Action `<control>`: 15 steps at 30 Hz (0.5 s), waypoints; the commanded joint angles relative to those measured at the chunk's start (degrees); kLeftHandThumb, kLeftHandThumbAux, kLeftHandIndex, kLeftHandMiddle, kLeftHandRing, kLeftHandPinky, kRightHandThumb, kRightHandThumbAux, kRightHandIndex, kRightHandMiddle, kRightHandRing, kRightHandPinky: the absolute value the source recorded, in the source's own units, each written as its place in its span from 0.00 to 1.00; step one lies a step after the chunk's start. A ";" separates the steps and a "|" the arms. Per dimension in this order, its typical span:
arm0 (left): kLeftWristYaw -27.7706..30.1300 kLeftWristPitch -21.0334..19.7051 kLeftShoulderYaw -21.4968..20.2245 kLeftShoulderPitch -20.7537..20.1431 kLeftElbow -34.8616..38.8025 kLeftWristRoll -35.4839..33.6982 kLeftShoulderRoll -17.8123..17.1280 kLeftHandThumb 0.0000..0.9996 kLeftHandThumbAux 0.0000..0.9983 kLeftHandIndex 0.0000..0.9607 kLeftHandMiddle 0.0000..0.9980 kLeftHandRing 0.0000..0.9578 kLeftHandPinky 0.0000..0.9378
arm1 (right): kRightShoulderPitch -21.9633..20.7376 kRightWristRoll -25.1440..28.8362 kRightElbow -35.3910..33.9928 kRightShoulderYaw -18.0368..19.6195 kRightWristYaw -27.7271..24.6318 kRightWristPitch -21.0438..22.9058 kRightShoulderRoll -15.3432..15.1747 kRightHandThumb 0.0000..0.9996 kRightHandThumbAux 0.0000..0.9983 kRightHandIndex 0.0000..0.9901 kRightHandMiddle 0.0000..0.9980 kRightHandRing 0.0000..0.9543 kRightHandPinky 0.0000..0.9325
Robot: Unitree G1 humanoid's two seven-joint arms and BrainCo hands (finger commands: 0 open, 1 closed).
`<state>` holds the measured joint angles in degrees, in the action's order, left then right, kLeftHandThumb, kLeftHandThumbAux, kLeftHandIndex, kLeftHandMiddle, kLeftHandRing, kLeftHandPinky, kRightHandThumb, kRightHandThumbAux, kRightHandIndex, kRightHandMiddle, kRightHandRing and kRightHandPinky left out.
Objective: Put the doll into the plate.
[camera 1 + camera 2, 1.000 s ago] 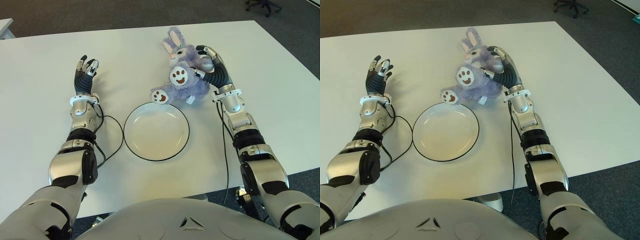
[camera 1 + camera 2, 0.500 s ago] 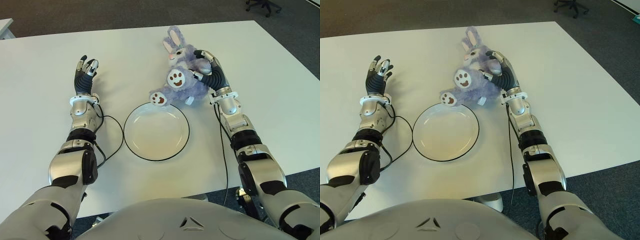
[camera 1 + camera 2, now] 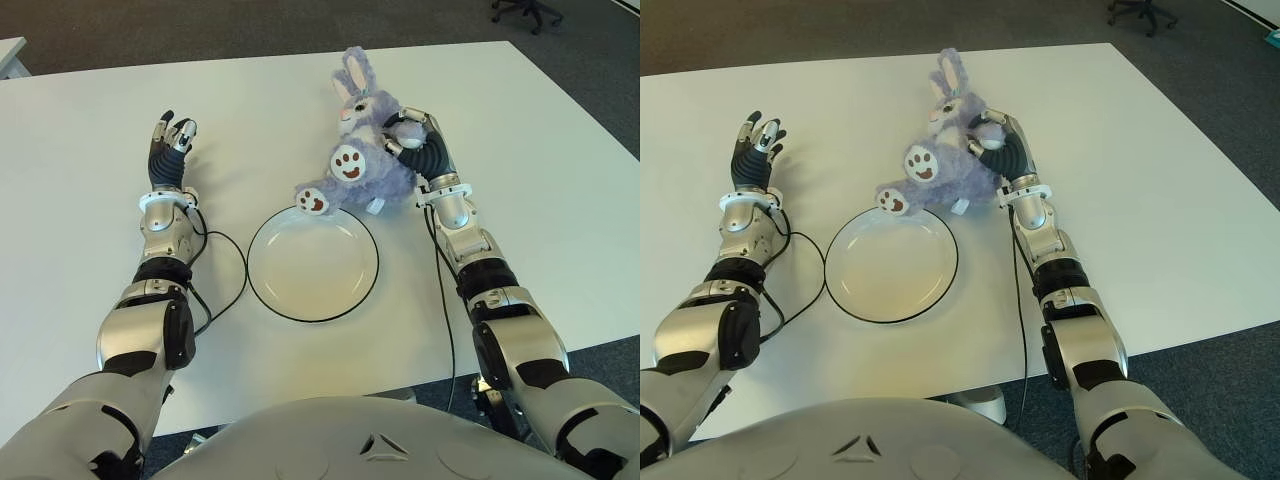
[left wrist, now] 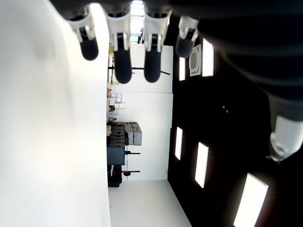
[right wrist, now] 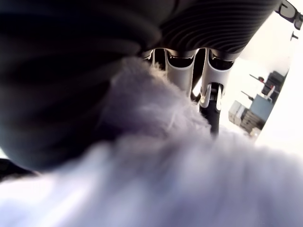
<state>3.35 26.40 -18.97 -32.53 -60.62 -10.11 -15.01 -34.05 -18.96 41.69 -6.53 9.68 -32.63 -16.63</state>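
Your right hand (image 3: 418,140) has its fingers wrapped around the purple rabbit doll (image 3: 362,160), which leans out from the palm toward the plate (image 3: 313,263). One white-soled foot hangs over the plate's far rim. Your left hand (image 3: 170,147) shows well off to the plate's other side, fingers loosely spread, holding nothing, above the white table (image 3: 90,150).

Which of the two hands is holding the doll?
The right hand: its fingers grip the purple doll just beyond the plate. The left hand is open and empty.
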 commanded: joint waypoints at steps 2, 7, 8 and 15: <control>-0.11 -2.39 0.35 4.66 -2.82 0.19 1.57 0.00 0.48 0.07 0.19 0.18 0.09 | 0.14 0.54 2.04 -0.60 -1.12 -1.57 0.92 0.69 0.72 0.42 0.55 0.63 0.68; -0.28 -2.16 0.39 4.74 -2.79 0.26 1.68 0.00 0.49 0.07 0.19 0.19 0.09 | -0.06 1.31 3.08 -0.38 -1.60 -3.12 1.00 0.70 0.72 0.43 0.57 0.64 0.68; -0.29 -2.13 0.39 4.73 -2.81 0.27 1.68 0.00 0.49 0.07 0.19 0.19 0.08 | -0.12 1.41 3.25 -0.37 -1.69 -3.28 1.02 0.70 0.72 0.43 0.58 0.65 0.68; -0.30 -2.05 0.29 4.79 -2.78 0.13 1.78 0.00 0.48 0.07 0.19 0.19 0.09 | -0.15 1.15 3.35 -0.36 -1.84 -3.34 0.88 0.70 0.72 0.43 0.68 0.77 0.83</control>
<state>3.35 26.84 -18.98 -32.45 -60.63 -10.10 -15.00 -34.36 -17.69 44.27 -6.42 8.56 -35.96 -16.15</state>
